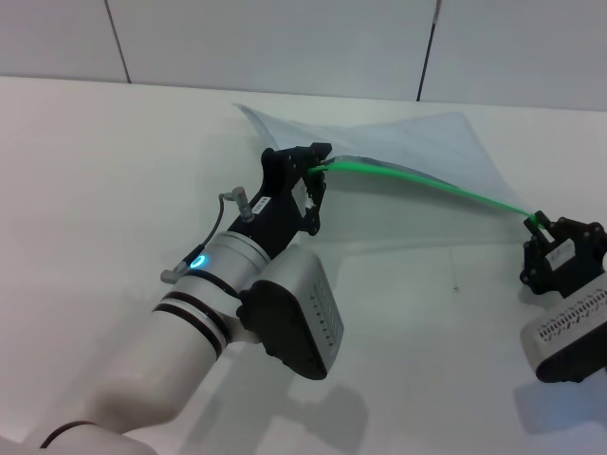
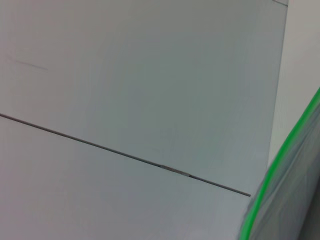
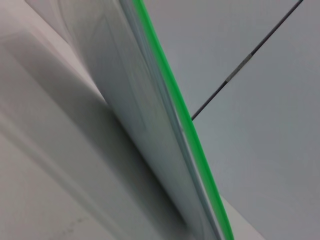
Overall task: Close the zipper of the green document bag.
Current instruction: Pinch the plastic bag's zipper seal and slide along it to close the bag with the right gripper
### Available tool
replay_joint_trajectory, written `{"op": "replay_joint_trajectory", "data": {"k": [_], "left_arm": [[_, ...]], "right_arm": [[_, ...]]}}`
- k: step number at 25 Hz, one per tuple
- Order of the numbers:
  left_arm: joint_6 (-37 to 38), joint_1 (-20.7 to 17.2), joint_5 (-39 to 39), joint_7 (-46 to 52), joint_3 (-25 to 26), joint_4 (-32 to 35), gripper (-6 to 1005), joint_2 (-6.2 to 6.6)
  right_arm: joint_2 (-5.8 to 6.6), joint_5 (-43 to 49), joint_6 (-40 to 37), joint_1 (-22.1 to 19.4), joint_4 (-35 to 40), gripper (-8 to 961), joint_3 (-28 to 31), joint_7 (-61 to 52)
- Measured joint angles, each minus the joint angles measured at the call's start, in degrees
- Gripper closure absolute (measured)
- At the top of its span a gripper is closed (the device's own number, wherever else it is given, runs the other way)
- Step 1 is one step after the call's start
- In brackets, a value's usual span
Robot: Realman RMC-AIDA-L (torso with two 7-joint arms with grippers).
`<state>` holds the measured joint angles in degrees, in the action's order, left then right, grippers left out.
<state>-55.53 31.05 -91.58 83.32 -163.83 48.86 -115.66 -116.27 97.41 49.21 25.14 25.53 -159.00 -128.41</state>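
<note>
Green document bag (image 1: 417,161) held off the white table (image 1: 95,190) by its zipper (image 1: 427,185), stretched between both grippers.

Head view: left gripper (image 1: 321,172) pinched on the zipper's left end, right gripper (image 1: 541,227) clamped on the right end near the table's right side; slider not made out. Risk judged: strip slipping from either pinch if pulled too taut or off-line. Open tabletop left and near. Left wrist view: green edge against wall panels. Right wrist view: pouch edge-on, lifted off the table.

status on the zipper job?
Left gripper shut on zipper at one end. Right gripper shut on the other end. Bag lifted off table. Nothing in the way.
</note>
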Motion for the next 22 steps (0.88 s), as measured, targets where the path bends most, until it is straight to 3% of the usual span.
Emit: {"op": "replay_joint_trajectory", "data": {"k": [22], "left_arm": [[-0.67, -0.22, -1.08, -0.09, 0.0, 0.0, 797, 0.0]], "right_arm": [[-0.06, -1.73, 0.1, -0.33, -0.72, 837, 0.54, 0.11]]}}
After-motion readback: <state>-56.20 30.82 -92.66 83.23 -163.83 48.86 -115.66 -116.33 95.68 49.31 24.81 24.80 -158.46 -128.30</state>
